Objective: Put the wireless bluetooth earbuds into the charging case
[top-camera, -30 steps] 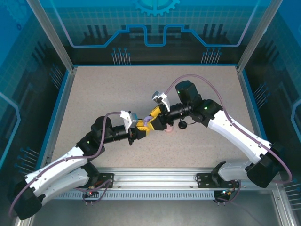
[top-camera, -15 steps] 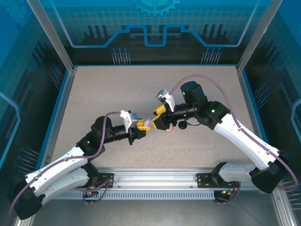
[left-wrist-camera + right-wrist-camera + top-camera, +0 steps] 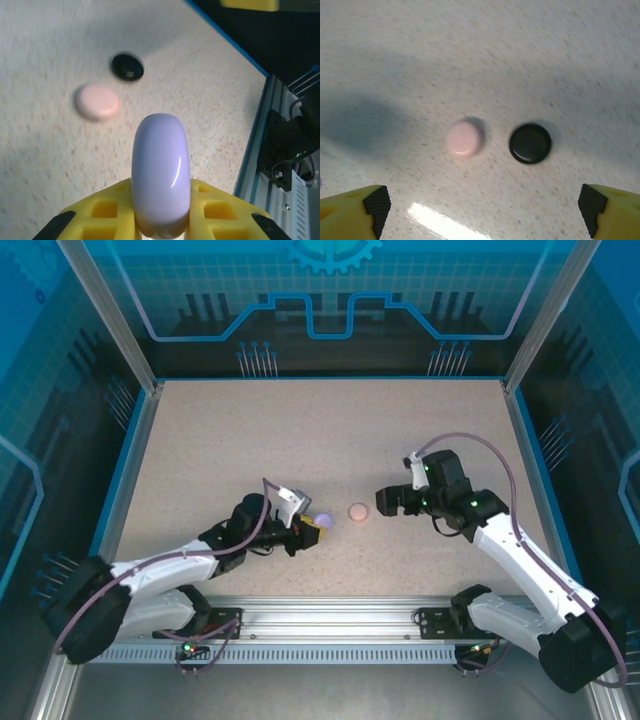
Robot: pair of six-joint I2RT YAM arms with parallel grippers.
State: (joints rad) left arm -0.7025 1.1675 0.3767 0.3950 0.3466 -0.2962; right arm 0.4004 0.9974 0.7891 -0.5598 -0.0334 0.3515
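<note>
Even overhead light leaves soft shadows on the table (image 3: 570, 50), with a white glare streak low in the right wrist view. The lilac case (image 3: 160, 170) carries a highlight; the pink case (image 3: 97, 102) is blurred.

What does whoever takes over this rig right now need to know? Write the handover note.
Left claw: shut on the lilac case, held edge-on above the table.
Right claw: open and empty, hovering over the pink case and black case, which lie side by side on the table, not touching.
Done: all three cases look shut; whether earbuds are inside cannot be told.
Left: probably set the lilac case down and check each case's contents.
</note>
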